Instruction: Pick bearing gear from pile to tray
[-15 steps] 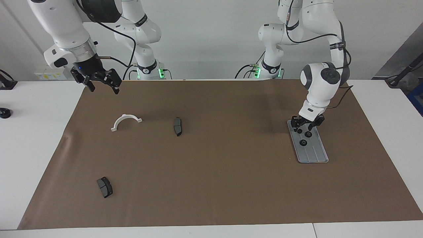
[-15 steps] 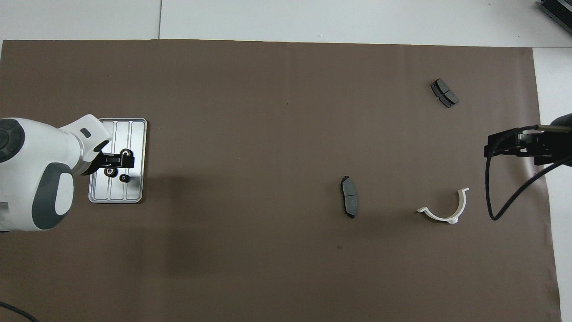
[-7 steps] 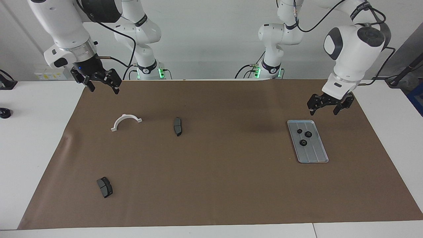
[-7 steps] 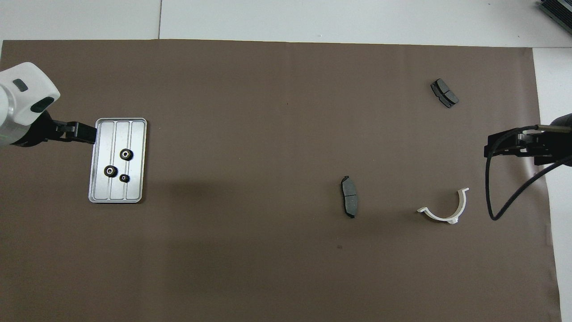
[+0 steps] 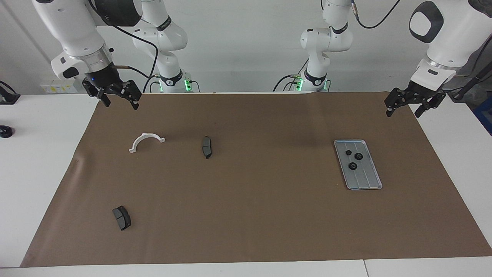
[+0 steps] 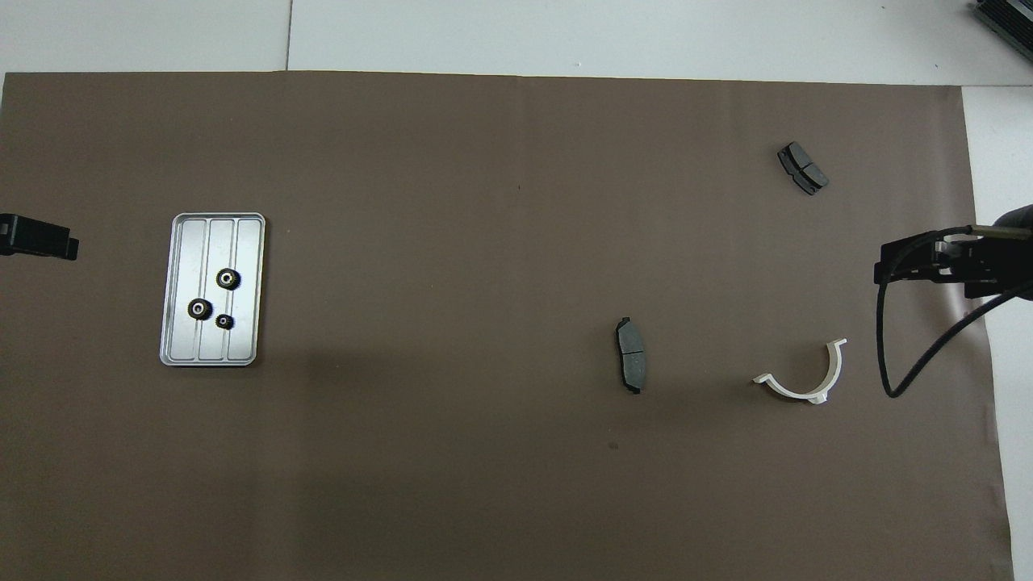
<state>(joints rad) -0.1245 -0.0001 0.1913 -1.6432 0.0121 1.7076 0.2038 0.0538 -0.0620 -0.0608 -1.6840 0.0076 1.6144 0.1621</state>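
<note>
Three small black bearing gears [image 5: 352,166] [image 6: 228,279] lie close together on the silver grooved tray [image 5: 367,181] [image 6: 242,242] at the left arm's end of the table. Of the pile, a white half-ring bracket [image 5: 146,135] [image 6: 795,392] and two dark brake pads [image 5: 206,146] [image 6: 630,355] remain at the right arm's end. My left gripper [image 5: 403,110] [image 6: 40,244] hangs open and empty over the mat's edge, well clear of the tray. High over the mat's corner by the bracket, my right gripper [image 5: 120,103] [image 6: 884,266] waits open and empty.
The second brake pad [image 5: 122,217] [image 6: 802,168] lies far from the robots, near the mat's corner. A brown mat [image 5: 261,207] covers most of the white table. A small black object [image 5: 5,131] sits on the table off the mat.
My left gripper rose from the tray and drew back toward the left arm's end, leaving three gears on the tray. The right arm has not moved.
</note>
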